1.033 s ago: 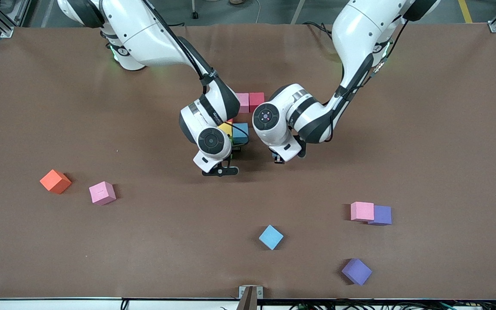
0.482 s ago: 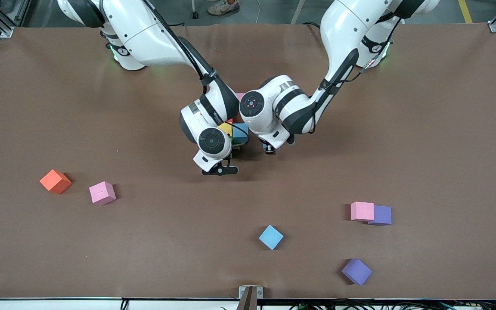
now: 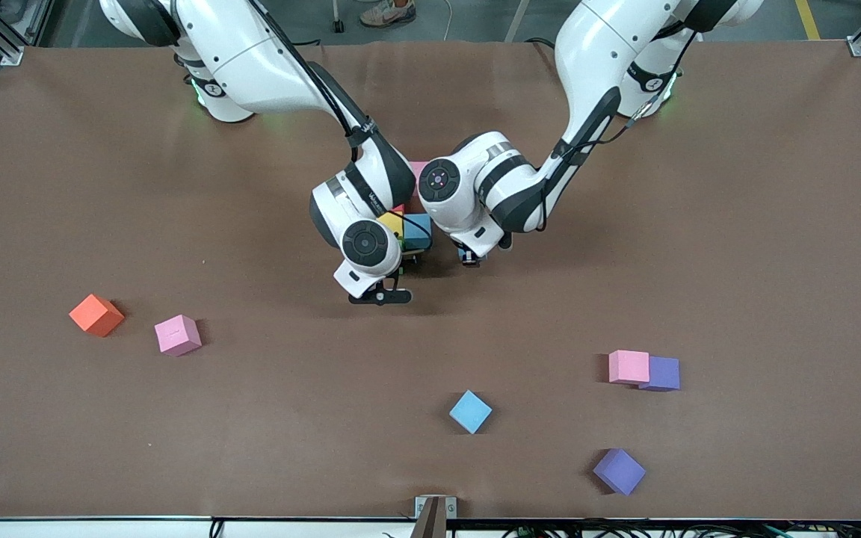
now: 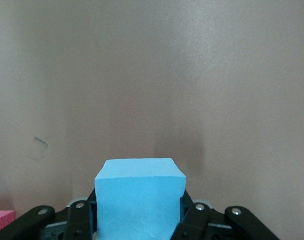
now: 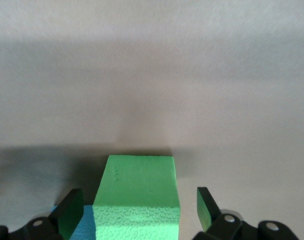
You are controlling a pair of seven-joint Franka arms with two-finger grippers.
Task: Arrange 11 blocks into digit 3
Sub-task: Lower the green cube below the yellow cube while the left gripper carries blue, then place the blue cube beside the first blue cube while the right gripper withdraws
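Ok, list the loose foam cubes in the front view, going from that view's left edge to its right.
Orange foam cube → pink foam cube → light blue foam cube → purple foam cube → second pink foam cube, touching another purple foam cube.

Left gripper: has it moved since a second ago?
Yes. The left gripper, shut on a light blue block, has shifted toward the right arm's end of the table, closing in on the yellow and blue blocks of the figure.
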